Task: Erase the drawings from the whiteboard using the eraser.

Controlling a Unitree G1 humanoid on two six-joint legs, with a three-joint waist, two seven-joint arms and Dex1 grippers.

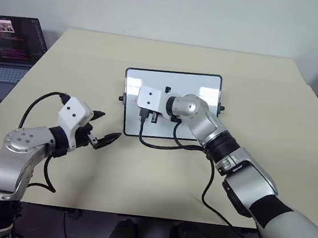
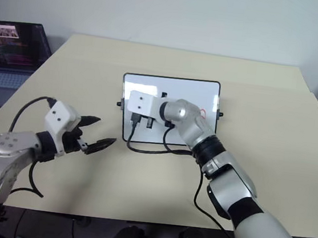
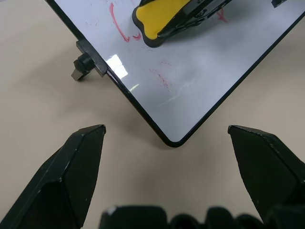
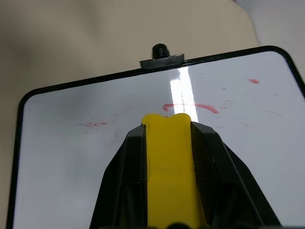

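The eraser (image 4: 169, 167) sat pinched between the right gripper's (image 4: 167, 125) fingers, over the left part of the whiteboard (image 1: 209, 84), which lay at the middle of the table (image 1: 273, 120) toward its far edge. Red drawings (image 4: 189, 107) remained as a curved stroke and faint smears; none read as writing. The right arm reached in from the near right corner. The left gripper (image 1: 104, 129) hovered spread beside the board's near left corner.

Both head eyes look down over the table (image 1: 246, 163); both wrist views face the whiteboard (image 3: 200, 90) closely, sharing its left end.
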